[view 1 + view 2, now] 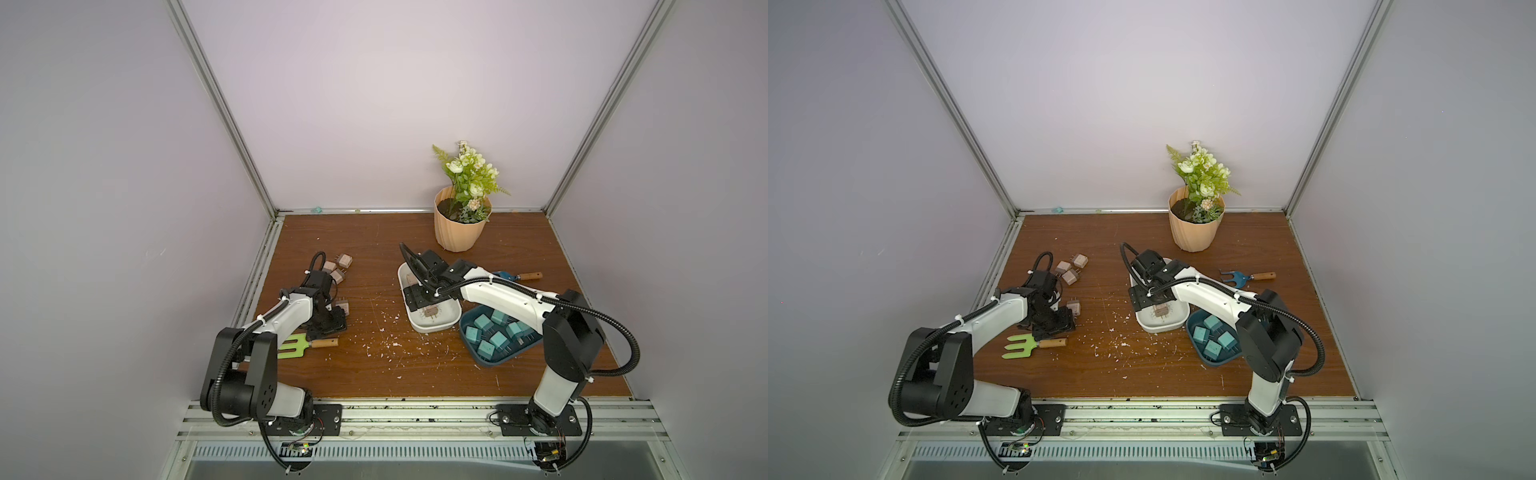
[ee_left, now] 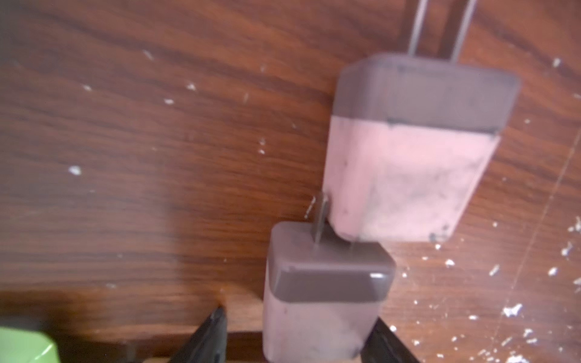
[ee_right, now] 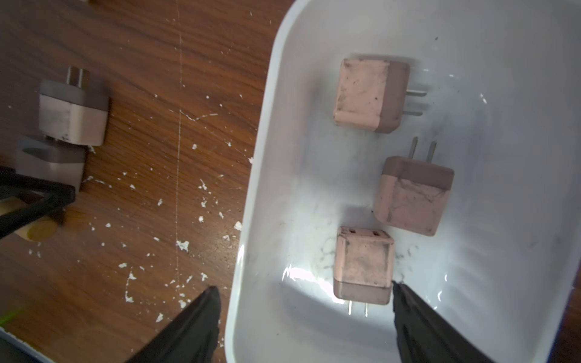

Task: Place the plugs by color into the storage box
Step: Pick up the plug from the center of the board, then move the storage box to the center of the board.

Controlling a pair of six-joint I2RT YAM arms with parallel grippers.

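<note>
Although the left wrist view was blurred, we saw the left gripper (image 2: 298, 317) straddling a small tan-brown cube-shaped plug (image 2: 323, 308) on the dark wooden table (image 2: 157, 157). Its jaws were about half apart: one finger lay against the plug's side and the other stood clear with a gap, so we judged nothing yet clamped. Taking 12 o'clock as the back wall in the top views, that plug's long axis ran from 6 to 12. Its body was at the 6 end and its metal prongs pointed to 12, where they seemed to touch the corner of a second tan-brown plug (image 2: 408, 173) lying the same way just beyond. The destination, the white oblong plastic tub (image 1: 432, 330), lay at 3 o'clock from this gripper, well apart, and the left arm was plainly the nearer to the loose plug. The right gripper (image 3: 303, 287) hung wide and empty over that tub, in which three tan-brown plugs (image 3: 408, 198) lay. We reckoned the coming lift would need care not to drag the neighbour.
</note>
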